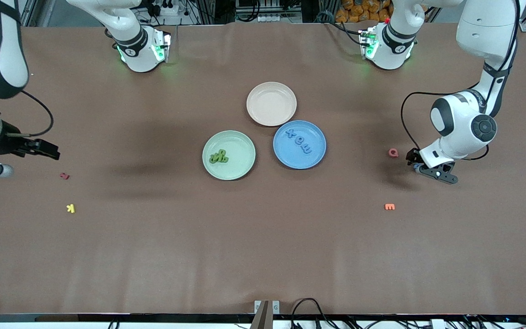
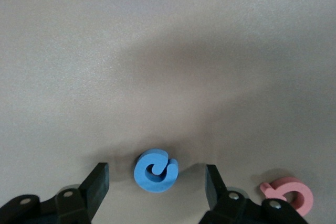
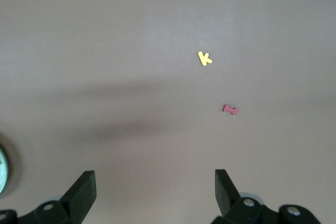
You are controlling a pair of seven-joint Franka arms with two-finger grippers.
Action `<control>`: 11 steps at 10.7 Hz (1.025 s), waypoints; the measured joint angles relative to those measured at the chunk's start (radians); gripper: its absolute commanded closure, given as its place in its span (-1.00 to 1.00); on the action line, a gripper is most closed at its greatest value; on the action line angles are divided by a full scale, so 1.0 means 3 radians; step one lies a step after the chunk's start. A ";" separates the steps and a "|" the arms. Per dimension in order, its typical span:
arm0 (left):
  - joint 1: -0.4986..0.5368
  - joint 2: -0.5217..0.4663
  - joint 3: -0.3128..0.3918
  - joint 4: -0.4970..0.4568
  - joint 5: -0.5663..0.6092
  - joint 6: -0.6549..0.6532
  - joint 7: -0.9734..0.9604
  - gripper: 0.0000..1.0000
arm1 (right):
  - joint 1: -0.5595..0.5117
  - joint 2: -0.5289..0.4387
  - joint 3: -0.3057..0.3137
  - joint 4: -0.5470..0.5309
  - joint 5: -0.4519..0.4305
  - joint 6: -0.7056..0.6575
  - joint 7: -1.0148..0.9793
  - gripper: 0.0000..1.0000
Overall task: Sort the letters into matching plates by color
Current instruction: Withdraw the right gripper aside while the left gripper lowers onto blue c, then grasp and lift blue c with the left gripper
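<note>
The left gripper (image 2: 156, 182) stood open astride the small blue foam letter (image 2: 156, 170) on the table (pink letter (image 2: 287, 194) just beside); an off-centre closure risked flicking it away. The right gripper (image 3: 155, 192) was moving, open.

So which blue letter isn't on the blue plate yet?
The curled blue letter on the table between the left gripper's open fingers, beside the pink letter. The other three lie on the blue plate.

Three round plates: a green plate (image 1: 241, 145), a blue plate (image 1: 288, 158), a beige-pink plate (image 1: 271, 103). Four blue letters (image 1: 298, 140) — three in the blue plate, one (image 2: 156, 170) on the table. Green letters (image 1: 219, 157) heaped, number unclear. Four stray letters — pink letter (image 1: 393, 152), orange letter (image 1: 389, 207), red letter (image 1: 64, 175), yellow letter (image 1: 71, 208).
</note>
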 measured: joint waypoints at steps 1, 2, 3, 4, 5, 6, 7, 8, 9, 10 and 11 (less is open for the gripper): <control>0.0000 0.0000 0.0000 0.0000 0.0000 0.0000 0.0001 -0.57 | 0.0005 -0.0018 0.0006 0.0141 0.0000 -0.0163 -0.0002 -1.00; 0.0000 0.0002 0.0000 0.0000 0.0000 0.0000 0.0002 -0.50 | 0.0008 -0.0023 0.0013 0.0290 0.0000 -0.0307 -0.0009 -1.00; 0.0000 0.0004 0.0000 0.0001 0.0000 0.0000 0.0002 -0.43 | 0.0014 -0.0024 0.0018 0.0429 0.0000 -0.0421 -0.0020 -1.00; -0.0001 0.0007 0.0000 0.0001 0.0000 0.0000 0.0003 -0.43 | 0.0035 -0.0024 0.0021 0.0545 0.0001 -0.0505 -0.0033 -1.00; -0.0001 0.0011 0.0000 0.0001 0.0000 0.0001 0.0003 -0.43 | 0.0071 -0.0024 0.0021 0.0635 0.0001 -0.0559 -0.0035 -1.00; -0.0002 0.0015 0.0000 0.0001 0.0000 0.0002 0.0003 -0.41 | 0.0112 -0.0024 0.0024 0.0691 0.0001 -0.0583 -0.0036 -1.00; -0.0002 0.0017 0.0000 0.0002 0.0000 0.0003 0.0003 -0.30 | 0.0161 -0.0023 0.0024 0.0730 0.0001 -0.0586 -0.0037 -1.00; -0.0002 0.0019 0.0000 0.0002 0.0000 0.0005 0.0003 -0.15 | 0.0212 -0.0021 0.0025 0.0777 0.0000 -0.0589 -0.0037 -1.00; -0.0003 0.0019 0.0000 0.0002 0.0000 0.0006 0.0003 0.04 | 0.0246 -0.0021 0.0025 0.0825 0.0000 -0.0593 -0.0037 -1.00; -0.0004 0.0020 0.0000 0.0002 0.0000 0.0007 0.0005 0.19 | 0.0265 -0.0021 0.0025 0.0870 0.0000 -0.0600 -0.0037 -1.00; -0.0006 0.0020 0.0001 0.0002 0.0000 0.0012 0.0005 0.34 | 0.0286 -0.0021 0.0025 0.0894 -0.0001 -0.0608 -0.0039 -1.00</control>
